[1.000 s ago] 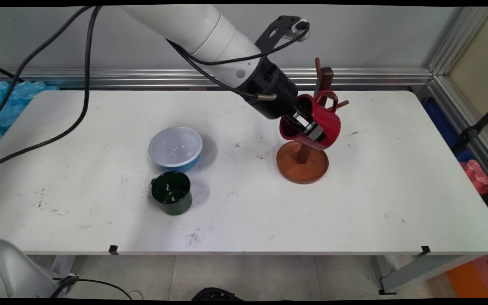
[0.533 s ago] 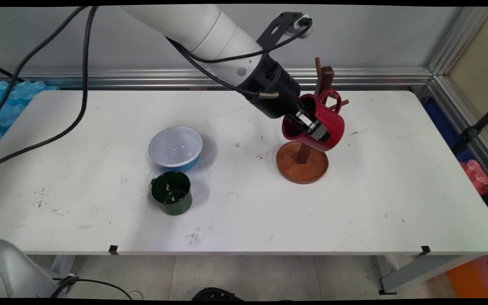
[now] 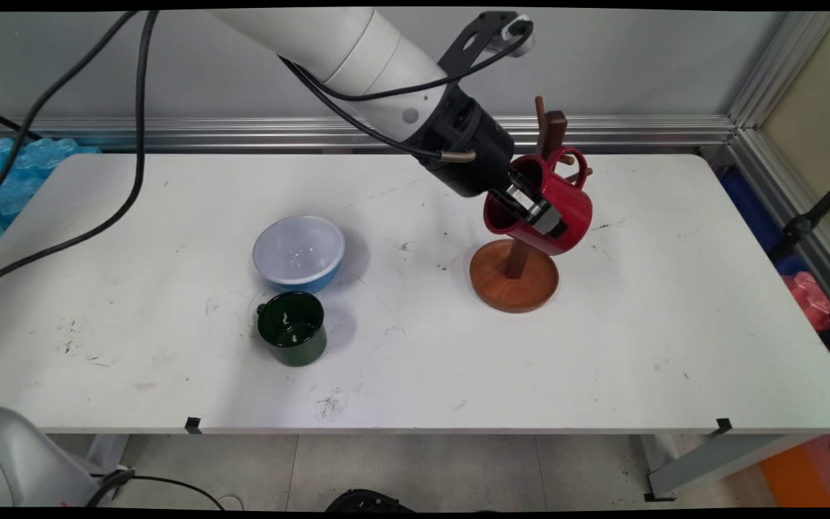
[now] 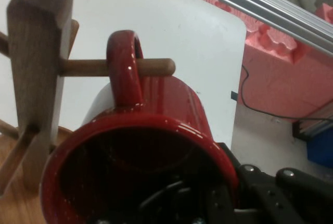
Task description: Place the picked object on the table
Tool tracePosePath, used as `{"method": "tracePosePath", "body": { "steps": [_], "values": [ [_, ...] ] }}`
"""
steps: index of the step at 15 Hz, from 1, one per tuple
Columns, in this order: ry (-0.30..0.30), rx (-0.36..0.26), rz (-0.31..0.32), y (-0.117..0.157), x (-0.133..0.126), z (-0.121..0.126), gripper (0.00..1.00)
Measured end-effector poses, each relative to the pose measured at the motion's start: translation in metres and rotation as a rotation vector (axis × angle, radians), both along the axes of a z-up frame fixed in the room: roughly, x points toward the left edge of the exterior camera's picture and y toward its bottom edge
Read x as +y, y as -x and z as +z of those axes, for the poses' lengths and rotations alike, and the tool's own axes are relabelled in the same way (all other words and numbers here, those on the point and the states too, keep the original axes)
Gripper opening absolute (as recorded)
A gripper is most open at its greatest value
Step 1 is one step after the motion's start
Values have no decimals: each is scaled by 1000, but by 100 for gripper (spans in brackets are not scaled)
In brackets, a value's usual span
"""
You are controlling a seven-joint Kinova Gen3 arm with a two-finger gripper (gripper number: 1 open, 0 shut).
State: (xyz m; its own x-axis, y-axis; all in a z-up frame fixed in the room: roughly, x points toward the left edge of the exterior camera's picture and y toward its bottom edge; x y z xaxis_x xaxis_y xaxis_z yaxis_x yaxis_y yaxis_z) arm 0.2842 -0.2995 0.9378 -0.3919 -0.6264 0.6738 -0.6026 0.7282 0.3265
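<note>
**Red mug held at the wooden rack**

We see the red mug (image 3: pixel 541 209) tipped on its side at the upper part of the mug tree (image 3: pixel 516 270), its mouth turned toward the arm. The claw (image 3: pixel 534 210) grips the mug by its rim: one finger reaches inside the mouth, the other lies along the outer wall, and the two are closed down on that wall. In the hand view the mug's handle (image 4: pixel 125 67) loops round a horizontal wooden peg (image 4: pixel 151 67), whose rounded tip pokes out past the handle on the far side. We cannot tell whether the handle rests on the peg or only encircles it.

The mug is glossy, smooth and cylindrical, with a thick rounded lip and a dark interior. The tree is brown wood: a square-cut upright post (image 4: pixel 37 52) with slim round pegs branching from it, standing on a flat round base on the white worktop (image 3: pixel 638 324), toward its right rear.

Well apart to the left stands a dark green mug (image 3: pixel 291 328), upright, shiny, its small handle facing left. Just behind it, nearly touching, sits a round bowl (image 3: pixel 299 252), blue outside and pale inside. The worktop is matte white with scuffs and dark marks. Black cables (image 3: pixel 119 144) hang from the arm over its left side.
</note>
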Motion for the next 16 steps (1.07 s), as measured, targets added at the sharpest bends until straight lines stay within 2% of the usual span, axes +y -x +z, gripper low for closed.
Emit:
{"method": "tracePosePath", "body": {
  "steps": [16],
  "values": [
    [0,35,-41,10,15,18,0]
  ]
}}
